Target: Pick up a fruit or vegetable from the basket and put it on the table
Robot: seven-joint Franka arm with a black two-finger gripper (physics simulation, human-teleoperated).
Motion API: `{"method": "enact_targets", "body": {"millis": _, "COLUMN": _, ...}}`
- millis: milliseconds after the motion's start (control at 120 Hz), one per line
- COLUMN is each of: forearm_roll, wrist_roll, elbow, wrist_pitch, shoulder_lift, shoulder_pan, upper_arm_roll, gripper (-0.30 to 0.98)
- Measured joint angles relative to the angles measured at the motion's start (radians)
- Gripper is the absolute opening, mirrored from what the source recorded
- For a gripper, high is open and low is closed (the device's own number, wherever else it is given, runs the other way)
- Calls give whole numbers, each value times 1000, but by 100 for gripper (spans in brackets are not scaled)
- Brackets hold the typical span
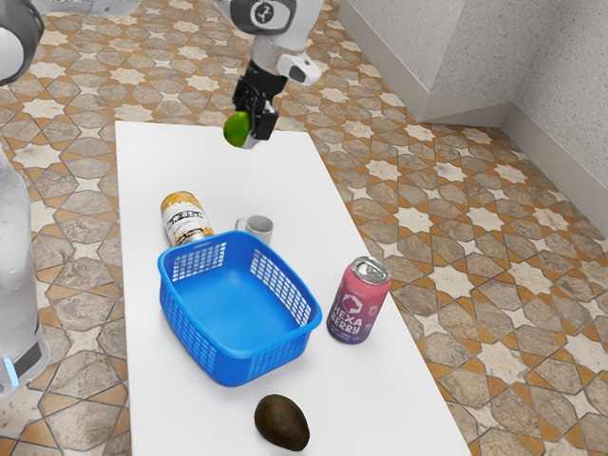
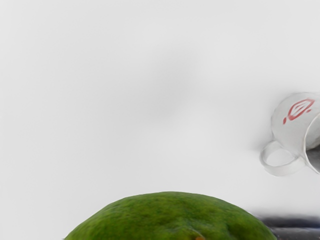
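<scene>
my pincer (image 1: pixel 253 123) is clenched around a green fruit (image 1: pixel 237 130) above the white desk (image 1: pixel 152 152), upper centre of the exterior view. mid-frame i see the blue basket (image 1: pixel 249 354), a mug (image 1: pixel 259 228) just behind it; the dark avocado (image 1: pixel 281 423) lies bottom centre.

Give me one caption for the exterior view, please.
Above the white table, the gripper holds a green fruit; the blue basket is empty.

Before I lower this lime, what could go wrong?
The lime is round and hangs above the table, so released too high it might bounce or roll off. It bulges to one side of the gripper and may slip. Drifting toward the white mug could knock it over.
</scene>
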Motion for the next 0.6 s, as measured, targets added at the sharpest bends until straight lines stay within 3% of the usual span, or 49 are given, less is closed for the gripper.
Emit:
{"method": "enact_targets", "body": {"millis": 300, "forearm_roll": 7, "wrist_roll": -35, "elbow": -5, "wrist_pitch": 25, "shoulder_lift": 87, "shoulder_pan": 34, "upper_arm_roll": 30, "gripper": 40}}
{"method": "enact_targets", "body": {"millis": 425, "forearm_roll": 7, "wrist_roll": -45, "elbow": -4, "wrist_pitch": 27, "shoulder_lift": 88, "shoulder_pan": 34, "upper_arm_roll": 31, "gripper": 57}}
{"method": "enact_targets", "body": {"millis": 600, "forearm_roll": 1, "wrist_roll": -57, "elbow": 0, "wrist_pitch": 27, "shoulder_lift": 78, "shoulder_pan": 35, "upper_arm_roll": 64, "gripper": 65}}
